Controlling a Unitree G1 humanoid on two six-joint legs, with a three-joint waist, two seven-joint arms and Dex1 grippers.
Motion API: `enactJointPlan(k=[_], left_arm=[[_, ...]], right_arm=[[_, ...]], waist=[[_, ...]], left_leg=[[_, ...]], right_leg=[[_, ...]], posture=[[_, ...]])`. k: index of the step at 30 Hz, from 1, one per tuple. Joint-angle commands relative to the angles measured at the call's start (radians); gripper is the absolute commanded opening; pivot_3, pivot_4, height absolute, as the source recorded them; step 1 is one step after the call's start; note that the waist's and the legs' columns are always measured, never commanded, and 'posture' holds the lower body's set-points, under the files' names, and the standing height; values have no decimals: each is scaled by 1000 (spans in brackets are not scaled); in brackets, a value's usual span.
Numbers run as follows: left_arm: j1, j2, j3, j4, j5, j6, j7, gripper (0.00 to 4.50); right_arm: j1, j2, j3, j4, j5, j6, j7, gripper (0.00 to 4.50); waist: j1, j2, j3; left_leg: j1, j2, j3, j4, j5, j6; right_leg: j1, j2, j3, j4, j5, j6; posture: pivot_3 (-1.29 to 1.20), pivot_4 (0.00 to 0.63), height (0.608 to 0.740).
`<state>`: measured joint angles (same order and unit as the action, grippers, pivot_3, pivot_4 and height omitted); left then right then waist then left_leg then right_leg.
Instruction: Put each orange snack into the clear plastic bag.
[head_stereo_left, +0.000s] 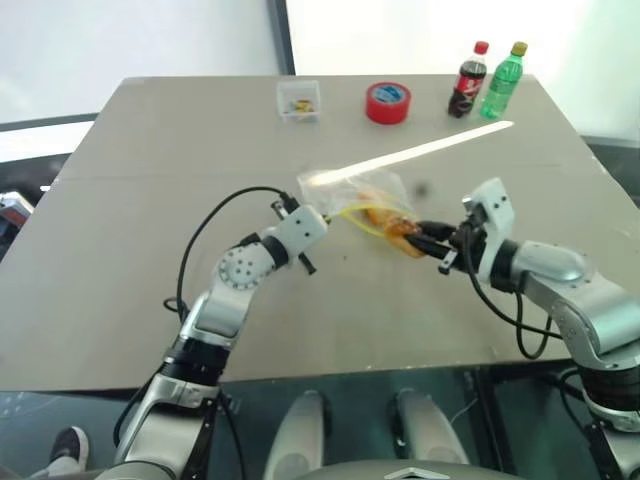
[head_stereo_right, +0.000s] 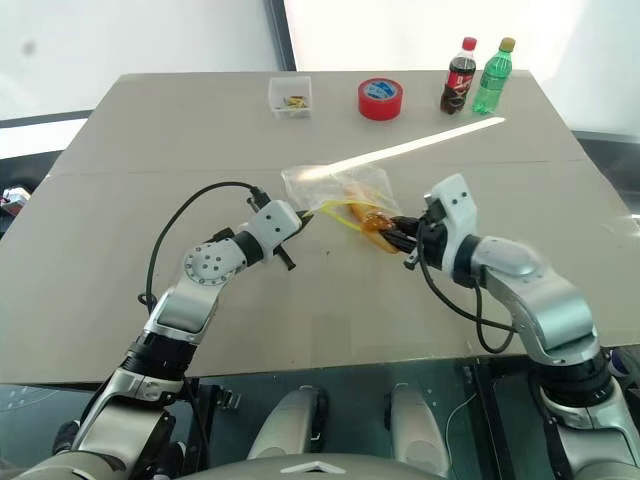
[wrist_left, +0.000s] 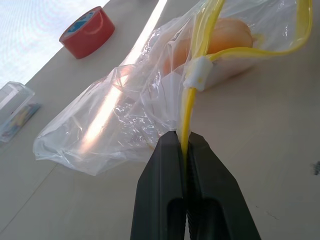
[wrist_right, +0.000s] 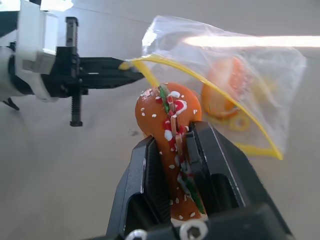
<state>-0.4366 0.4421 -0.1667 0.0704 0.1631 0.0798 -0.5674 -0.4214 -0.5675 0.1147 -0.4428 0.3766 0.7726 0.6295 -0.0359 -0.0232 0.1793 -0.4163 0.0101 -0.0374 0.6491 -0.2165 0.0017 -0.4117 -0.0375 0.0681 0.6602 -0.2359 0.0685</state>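
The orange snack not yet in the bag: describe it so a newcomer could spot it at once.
Start at the grey table, then find the clear plastic bag near its middle. Beside the bag's open yellow-edged mouth, the right claw is shut on an orange snack. It is outside the plastic, unlike the other orange snack already inside.

My head's stereo pair looks forward and down over the table (head_stereo_left: 120, 200); each wrist camera sights closely along its fingers. All views share the clear plastic bag (head_stereo_left: 352, 186).
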Motion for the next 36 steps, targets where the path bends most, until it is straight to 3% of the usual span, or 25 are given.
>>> enactJointPlan(k=[1, 12, 20, 25, 36], left_arm=[[-12, 0, 6, -29, -5, -12, 6, 0], [24, -46, -23, -95, -17, -1, -5, 0], [19, -52, -35, -93, -27, -9, -22, 0], [21, -43, -30, -86, -26, -16, -28, 0], [44, -53, -36, -131, -100, -48, -91, 0]], right_arm=[[-61, 21, 35, 61, -41, -46, 1, 889], [-267, 183, 147, 392, -201, -66, -81, 889], [-337, 391, -12, 449, -76, 59, -154, 889], [-371, 358, -41, 529, -137, 25, -209, 889], [-396, 451, -93, 603, -107, 1, -252, 889]], waist=[[0, 0, 0], [-3, 0, 0], [-2, 0, 0], [-1, 0, 0], [-7, 1, 0]], left_leg=[[0, 0, 0, 0, 0, 0], [0, 0, 0, 0, 0, 0], [0, 0, -1, -1, 0, 0], [0, 0, -1, -1, 0, 0], [0, 0, 0, -2, 0, 0]], right_leg=[[0, 0, 0, 0, 0, 0], [0, 0, 0, 1, 0, 0], [-1, 0, 0, 1, 0, 0], [-1, 0, -1, 1, 0, 0], [-2, 0, 0, 1, 0, -1]], posture=[[0, 150, 740], [0, 150, 740], [0, 150, 740], [0, 150, 740], [0, 150, 740]])
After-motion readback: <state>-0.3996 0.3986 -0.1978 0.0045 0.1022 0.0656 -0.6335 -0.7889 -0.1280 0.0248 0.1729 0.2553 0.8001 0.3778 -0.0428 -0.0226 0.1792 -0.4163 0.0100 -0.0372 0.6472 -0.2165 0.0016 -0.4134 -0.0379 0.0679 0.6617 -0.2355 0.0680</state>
